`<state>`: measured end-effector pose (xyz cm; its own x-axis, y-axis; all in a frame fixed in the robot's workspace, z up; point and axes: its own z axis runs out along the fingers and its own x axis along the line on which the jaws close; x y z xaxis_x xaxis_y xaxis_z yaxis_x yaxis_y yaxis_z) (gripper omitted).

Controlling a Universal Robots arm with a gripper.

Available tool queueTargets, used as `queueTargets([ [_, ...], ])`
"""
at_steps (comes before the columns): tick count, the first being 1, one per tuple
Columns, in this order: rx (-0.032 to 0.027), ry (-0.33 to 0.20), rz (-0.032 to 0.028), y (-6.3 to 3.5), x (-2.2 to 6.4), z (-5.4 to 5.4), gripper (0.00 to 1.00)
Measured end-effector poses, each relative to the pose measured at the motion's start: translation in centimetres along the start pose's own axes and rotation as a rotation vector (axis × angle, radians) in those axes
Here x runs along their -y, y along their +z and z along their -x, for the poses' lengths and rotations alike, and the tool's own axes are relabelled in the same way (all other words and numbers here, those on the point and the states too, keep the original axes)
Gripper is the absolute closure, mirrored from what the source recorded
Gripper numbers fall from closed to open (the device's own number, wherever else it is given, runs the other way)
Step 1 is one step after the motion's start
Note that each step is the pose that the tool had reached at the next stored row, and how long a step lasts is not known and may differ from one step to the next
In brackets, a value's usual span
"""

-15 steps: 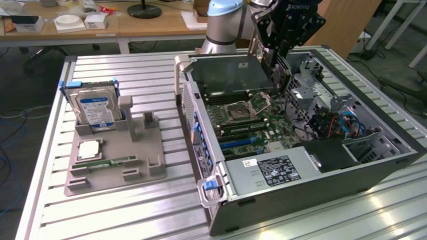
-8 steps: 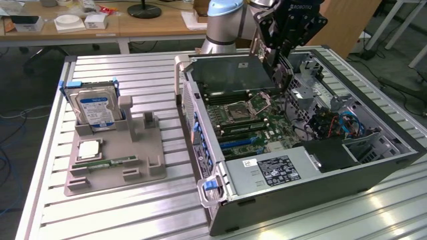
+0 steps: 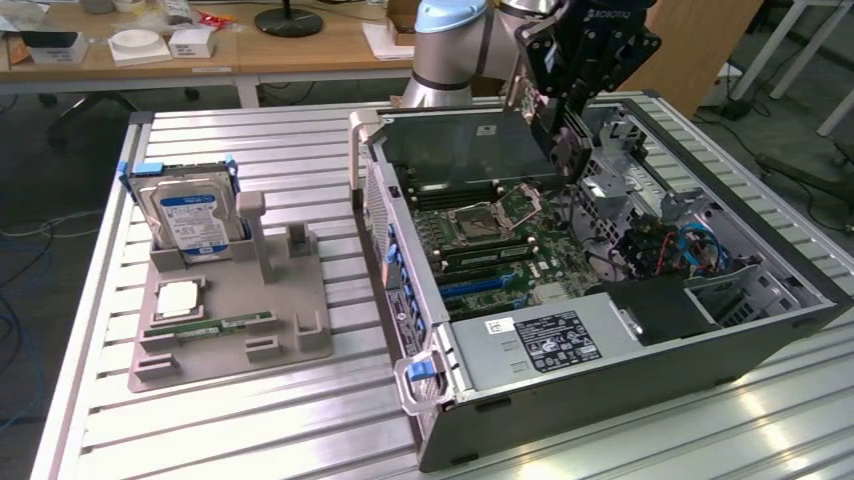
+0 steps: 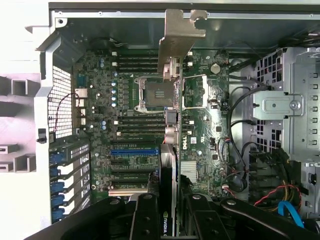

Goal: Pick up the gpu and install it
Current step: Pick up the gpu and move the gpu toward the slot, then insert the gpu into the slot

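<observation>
One gpu (image 3: 461, 150), clamped edge-on in the gripper (image 4: 170, 219), suspended above the motherboard (image 4: 100, 105) inside the open computer case (image 3: 641, 375).

The arm (image 3: 447, 45) points its tool (image 4: 170, 220) downward, fingers (image 4: 145, 220) gripping the gpu (image 3: 461, 150).

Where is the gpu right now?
The gpu is clamped in the gripper over the open computer case, above the motherboard near the CPU socket; in the exterior view it sits upper middle, right of the hard drive.
</observation>
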<state>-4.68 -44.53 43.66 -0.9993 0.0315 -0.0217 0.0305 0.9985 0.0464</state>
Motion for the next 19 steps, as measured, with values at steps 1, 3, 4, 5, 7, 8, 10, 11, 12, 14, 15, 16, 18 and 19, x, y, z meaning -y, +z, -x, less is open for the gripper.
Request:
queueTargets([
  [1,-0.0003,-0.006,0.0004,0.00,0.00,0.01,0.74],
  [3,-0.0010,-0.020,0.0012,0.01,-0.01,0.03,0.74],
  [4,-0.0013,-0.028,0.0016,0.01,0.00,0.03,0.74],
  [5,-0.0018,-0.036,0.0018,0.01,0.00,0.04,0.74],
  [7,-0.0026,-0.054,0.0024,0.01,0.00,0.05,0.74],
  [8,-0.0030,-0.062,0.0026,0.01,0.00,0.05,0.74],
  [10,-0.0038,-0.081,0.0031,0.01,0.00,0.06,0.74],
  [11,-0.0042,-0.089,0.0032,0.01,0.00,0.06,0.74],
  [12,-0.0044,-0.094,0.0034,0.01,0.00,0.06,0.74],
  [14,-0.0045,-0.095,0.0034,0.01,0.00,0.06,0.74],
  [15,-0.0045,-0.095,0.0034,0.01,0.00,0.07,0.74],
  [16,-0.0045,-0.095,0.0035,0.01,0.00,0.06,0.74],
  [18,-0.0045,-0.095,0.0034,0.01,0.00,0.07,0.74],
  [19,-0.0045,-0.095,0.0034,0.01,0.00,0.07,0.74],
])
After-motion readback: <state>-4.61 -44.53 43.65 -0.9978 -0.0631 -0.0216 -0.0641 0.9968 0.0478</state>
